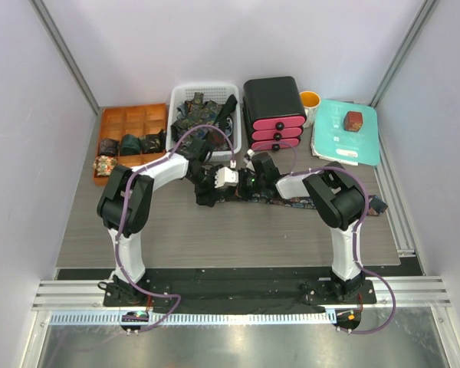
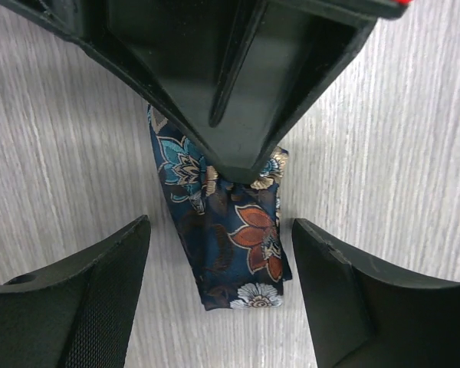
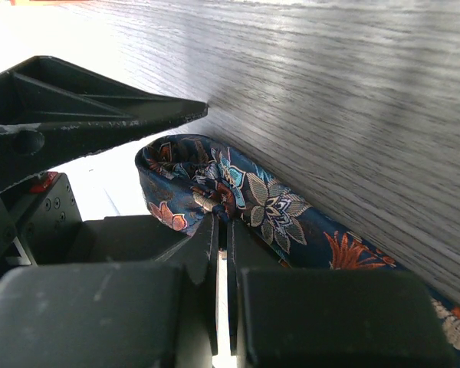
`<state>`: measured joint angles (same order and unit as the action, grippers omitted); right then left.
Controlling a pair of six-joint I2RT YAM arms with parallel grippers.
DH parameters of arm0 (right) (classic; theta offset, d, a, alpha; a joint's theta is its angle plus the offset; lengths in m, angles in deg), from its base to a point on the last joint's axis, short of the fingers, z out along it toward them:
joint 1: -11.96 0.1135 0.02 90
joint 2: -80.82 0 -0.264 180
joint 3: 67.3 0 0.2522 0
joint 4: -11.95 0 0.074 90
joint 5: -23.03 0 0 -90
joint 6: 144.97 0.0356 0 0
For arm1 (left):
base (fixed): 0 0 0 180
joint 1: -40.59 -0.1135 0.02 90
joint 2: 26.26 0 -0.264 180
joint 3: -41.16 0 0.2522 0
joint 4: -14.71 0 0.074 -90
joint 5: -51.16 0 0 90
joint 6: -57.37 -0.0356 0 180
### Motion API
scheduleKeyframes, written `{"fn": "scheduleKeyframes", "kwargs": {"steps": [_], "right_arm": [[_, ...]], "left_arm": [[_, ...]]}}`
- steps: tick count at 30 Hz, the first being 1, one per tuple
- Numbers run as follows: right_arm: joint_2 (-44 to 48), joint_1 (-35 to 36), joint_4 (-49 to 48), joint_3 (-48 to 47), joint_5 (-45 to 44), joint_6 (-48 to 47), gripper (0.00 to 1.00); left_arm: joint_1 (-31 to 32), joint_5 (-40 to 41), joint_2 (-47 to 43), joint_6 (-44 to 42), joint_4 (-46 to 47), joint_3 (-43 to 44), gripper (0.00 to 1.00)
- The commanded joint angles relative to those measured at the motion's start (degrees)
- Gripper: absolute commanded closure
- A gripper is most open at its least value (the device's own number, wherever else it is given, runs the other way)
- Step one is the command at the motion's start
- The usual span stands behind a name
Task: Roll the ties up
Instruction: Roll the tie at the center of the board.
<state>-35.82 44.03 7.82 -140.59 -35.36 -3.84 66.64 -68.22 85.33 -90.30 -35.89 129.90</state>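
A dark blue floral tie [image 1: 291, 203] lies across the middle of the table, stretching off to the right. Its folded end [image 2: 230, 238] rests flat on the wood between the fingers of my left gripper [image 2: 221, 226], which stands open around it without touching. My right gripper [image 3: 222, 218] is shut on a pinch of the tie's fabric [image 3: 253, 199] just behind the fold. In the left wrist view the right gripper [image 2: 241, 115] shows as a black wedge coming from above. In the top view the left gripper [image 1: 218, 178] and right gripper [image 1: 253, 180] meet tip to tip.
An orange compartment tray [image 1: 115, 119] at the back left holds several rolled ties [image 1: 130, 143]. Beside it stands a white basket [image 1: 178, 96] of loose ties. Further right are a black and pink drawer unit [image 1: 274, 111], a yellow cup [image 1: 310, 100] and a teal lid [image 1: 345, 142] with a red-brown box [image 1: 354, 120].
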Motion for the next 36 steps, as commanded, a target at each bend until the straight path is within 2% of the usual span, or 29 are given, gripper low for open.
{"fn": "scheduleKeyframes", "kwargs": {"steps": [1,13,27,29,30,32,33,36], "right_arm": [[-1.1,0.0,0.0,-0.4,-2.2,0.0,0.99],[0.3,1.3,-2.5,1.1,-3.1,3.2,0.99],[0.9,1.9,-5.0,2.4,-3.9,5.3,0.99],[1.1,1.9,-5.1,2.2,-3.8,5.8,0.99],[1.2,1.9,-5.4,2.3,-3.8,5.9,0.99],[1.4,1.9,-5.5,1.8,-3.3,5.9,0.99],[1.8,1.9,-5.5,1.6,-3.1,5.8,0.99],[2.6,1.9,-4.6,0.2,-2.4,4.6,0.99]], "left_arm": [[0.5,2.3,1.5,-2.2,0.4,0.5,0.25],[1.2,1.3,3.5,-9.0,-7.5,4.2,0.24],[2.9,2.6,6.4,-8.5,-12.4,9.8,0.26],[3.1,2.8,6.4,-8.9,-12.9,9.8,0.30],[3.3,2.9,6.3,-9.8,-13.1,9.6,0.37],[3.8,3.5,6.1,-11.0,-13.6,9.0,0.43],[3.9,3.8,5.9,-11.8,-13.4,8.3,0.49],[4.1,4.2,5.5,-13.4,-14.0,6.9,0.56]]}}
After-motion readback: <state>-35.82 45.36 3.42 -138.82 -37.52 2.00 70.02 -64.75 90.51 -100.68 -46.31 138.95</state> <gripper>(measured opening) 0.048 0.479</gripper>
